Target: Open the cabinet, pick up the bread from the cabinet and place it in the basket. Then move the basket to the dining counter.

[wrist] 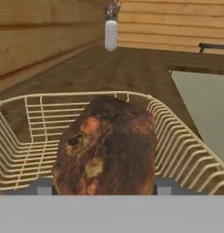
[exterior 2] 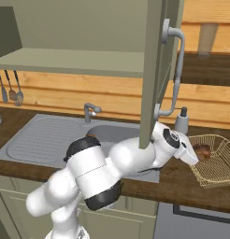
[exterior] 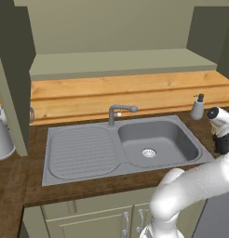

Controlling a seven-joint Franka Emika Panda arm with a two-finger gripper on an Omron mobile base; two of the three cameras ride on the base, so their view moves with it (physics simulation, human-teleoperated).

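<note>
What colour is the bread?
Dark brown with charred and tan patches; the bread shows best in the hand view.

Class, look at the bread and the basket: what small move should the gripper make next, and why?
Probably open and let go. The gripper holds the bread between its fingers, already within the basket rim, so releasing should leave it inside.

The cabinet [exterior 2: 89, 60] is standing open, its door [exterior 2: 154, 70] swung out. The dark-brown bread [wrist: 107, 148] is sitting just inside the near rim of the tan wire-like basket [exterior 2: 215, 170], which is resting on the wooden tabletop [exterior 2: 182, 186].
</note>
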